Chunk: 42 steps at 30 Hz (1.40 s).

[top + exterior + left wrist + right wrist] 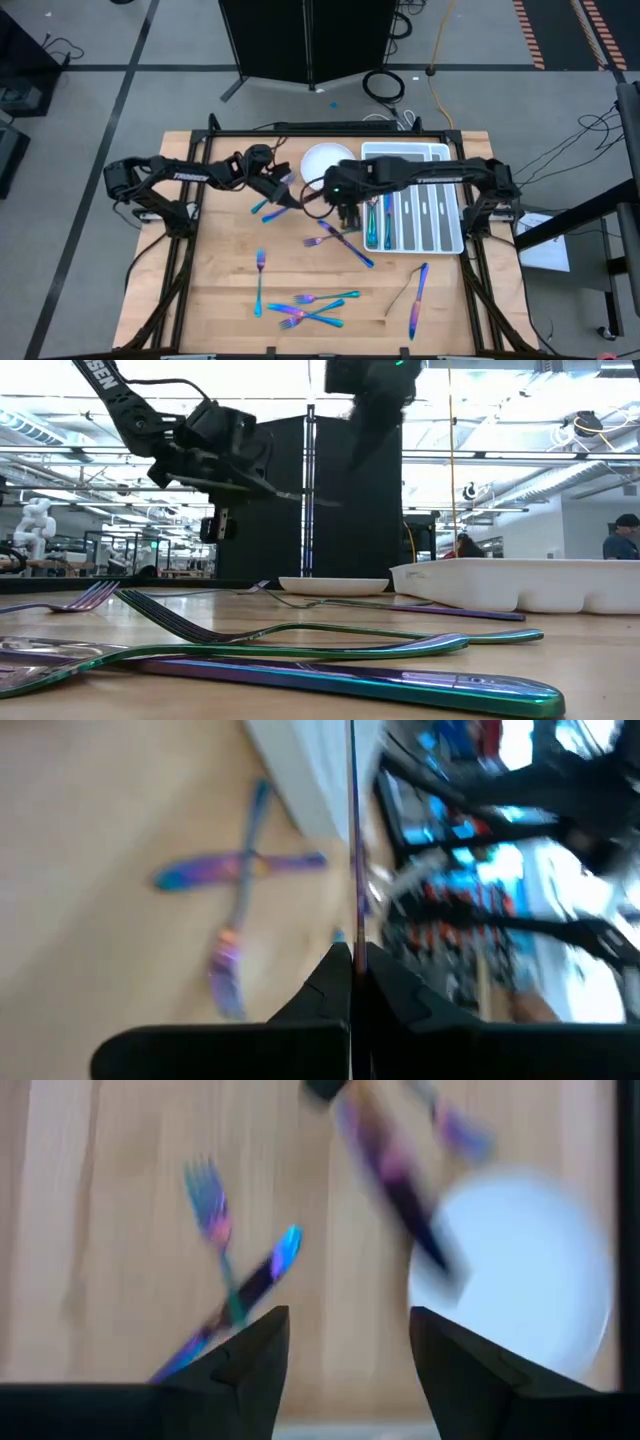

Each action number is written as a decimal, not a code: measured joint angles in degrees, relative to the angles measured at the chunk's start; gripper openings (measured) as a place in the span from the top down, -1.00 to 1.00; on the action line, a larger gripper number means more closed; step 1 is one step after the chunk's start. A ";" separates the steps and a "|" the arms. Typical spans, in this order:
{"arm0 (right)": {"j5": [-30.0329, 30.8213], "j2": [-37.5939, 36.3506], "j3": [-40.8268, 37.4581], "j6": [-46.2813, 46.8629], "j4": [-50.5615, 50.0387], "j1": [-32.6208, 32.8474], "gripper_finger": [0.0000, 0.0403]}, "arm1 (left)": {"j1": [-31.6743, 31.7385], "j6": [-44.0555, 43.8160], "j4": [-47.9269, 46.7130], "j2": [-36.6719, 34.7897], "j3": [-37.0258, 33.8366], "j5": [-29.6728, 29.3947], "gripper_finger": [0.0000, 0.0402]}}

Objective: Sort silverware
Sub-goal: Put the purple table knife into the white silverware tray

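My left gripper [262, 482] is left of the table's middle, above the board, shut on one slim piece of silverware [305, 496]; the left wrist view shows that piece [352, 840] edge-on. Which kind of piece it is I cannot tell. My right gripper [350, 1345] hangs open above the table's middle, next to the white tray [452, 222], with nothing between its fingers. Under it lie a crossed fork and knife [232, 1275]. Several more iridescent pieces [305, 310] lie flat near the front edge. My left gripper pinches the slim piece [352, 942] near its middle between its two fingers. The fingers come from the table's left, slanting slightly down, and cross it at an angle. The piece sticks out ahead of the fingertips toward the right gripper, lifted clear of the table.
A round white plate [322, 160] stands at the back, left of the tray, whose left compartment holds several pieces [375, 228]. A single fork [259, 280] lies front left, a knife [418, 298] front right, and two crossed pieces [342, 242] in the middle.
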 joint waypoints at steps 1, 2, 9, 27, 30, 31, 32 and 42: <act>-0.09 -1.07 0.04 2.93 -2.81 0.01 -0.01 | 0.57 -0.07 -0.65 0.00 0.00 -1.79 0.96; -0.10 -2.18 -0.02 5.84 -5.56 0.12 -0.01 | 1.01 -0.74 -0.95 0.00 0.00 -3.47 0.96; 1.30 -12.70 -4.14 25.25 -16.95 4.00 0.02 | -4.35 -10.92 10.15 0.63 -0.04 -22.69 0.96; 10.37 -39.55 -25.66 35.80 -16.36 17.67 0.02 | -26.57 -27.23 18.08 31.24 36.54 -79.72 0.96; 10.37 -41.91 -28.11 34.81 -15.23 18.26 0.02 | -26.57 -28.69 11.92 37.73 47.46 -81.44 0.96; 10.34 -42.48 -28.61 34.76 -15.23 18.29 0.02 | -26.74 -29.02 9.53 39.75 50.89 -81.32 0.96; 10.32 -42.94 -28.96 34.73 -15.32 18.30 0.02 | -27.02 -29.45 6.99 41.64 54.14 -81.02 0.96; 10.58 -45.75 -29.71 32.49 -14.26 18.34 0.02 | -28.31 -37.45 -15.94 55.10 76.46 -74.49 0.96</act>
